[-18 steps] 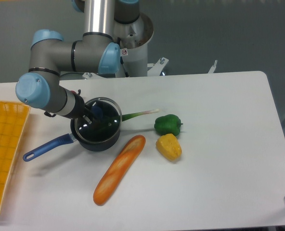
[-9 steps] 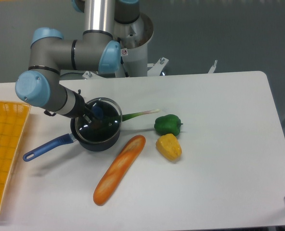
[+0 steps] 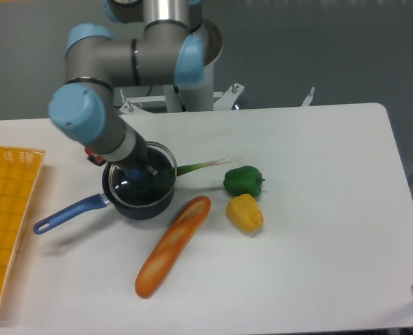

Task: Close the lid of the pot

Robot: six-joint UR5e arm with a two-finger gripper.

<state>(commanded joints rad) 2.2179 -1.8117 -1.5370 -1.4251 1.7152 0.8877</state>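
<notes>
From the one fixed camera, looking down at the white table (image 3: 318, 230), the pot (image 3: 140, 195) sits left of centre with its long blue handle (image 3: 67, 215) pointing out toward the front-left, clear of the arm's reach over the rim. The pot lid (image 3: 154, 171) lies across the mouth of the saucepan, its thin metal rim following the pot's edge on the far and right side; that alignment suggests it is seated or very nearly so, though the near-left part of the rim is hidden under the wrist and I cannot tell whether it sits flat all round.

The gripper (image 3: 141, 172) comes down from the upper left, tilted, so its tip lands at the centre of the glass where the blue knob (image 3: 138, 175) is, the natural place to hold a lid. The fingers are small and shadowed, but they are not clamped on the knob; whether they are parted, I cannot tell.

To the right, a green onion stalk (image 3: 203, 166) sticks out of the pot from under the lid. A baguette (image 3: 173, 246) lies diagonally just in front of the pot, and a green bell pepper (image 3: 243, 181) and a yellow bell pepper (image 3: 245, 213) lie close together further right. A yellow basket (image 3: 8, 209) stands at the left edge, close to the tip of the handle.
</notes>
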